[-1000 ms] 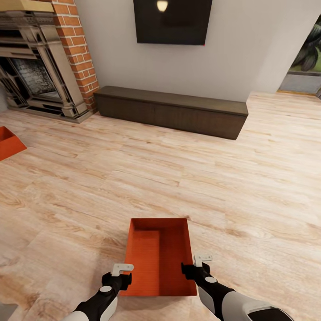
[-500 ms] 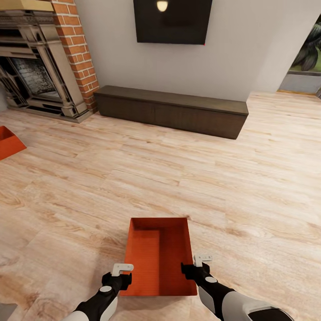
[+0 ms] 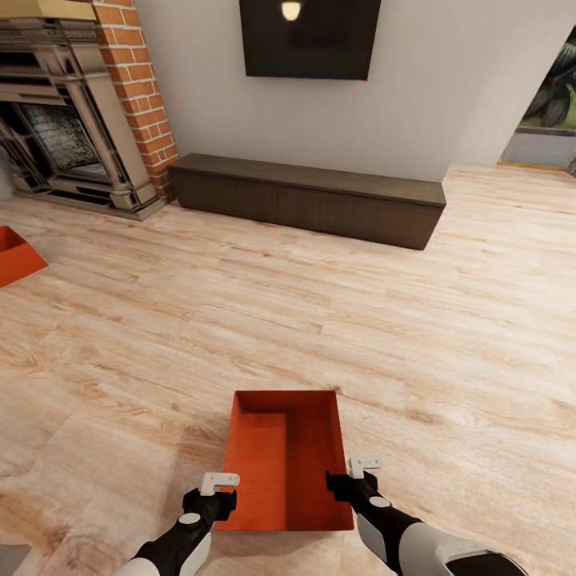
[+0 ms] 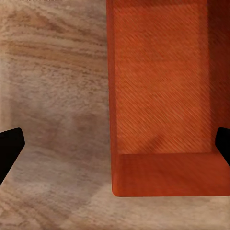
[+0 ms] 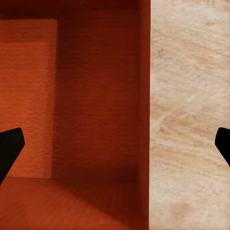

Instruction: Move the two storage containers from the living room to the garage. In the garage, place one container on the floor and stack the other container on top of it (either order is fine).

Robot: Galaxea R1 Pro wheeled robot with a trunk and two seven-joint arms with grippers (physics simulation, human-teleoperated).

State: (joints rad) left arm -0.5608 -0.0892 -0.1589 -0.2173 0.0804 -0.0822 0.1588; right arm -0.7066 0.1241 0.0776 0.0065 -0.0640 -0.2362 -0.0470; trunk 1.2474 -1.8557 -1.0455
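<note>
Currently near storage container (image 3: 286, 460) sits on wood floor (image 3: 320, 320), well short of dark cabinet (image 3: 308, 200). Rigid, smooth, likely light. Left gripper (image 3: 214, 486), right gripper (image 3: 352, 472): jaws wide, straddling its side walls; grip there.

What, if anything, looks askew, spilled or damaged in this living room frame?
Nothing stands out. The near storage container sits upright, empty and intact on the wood floor, between the open left gripper and right gripper. The second container sits at the left edge.
</note>
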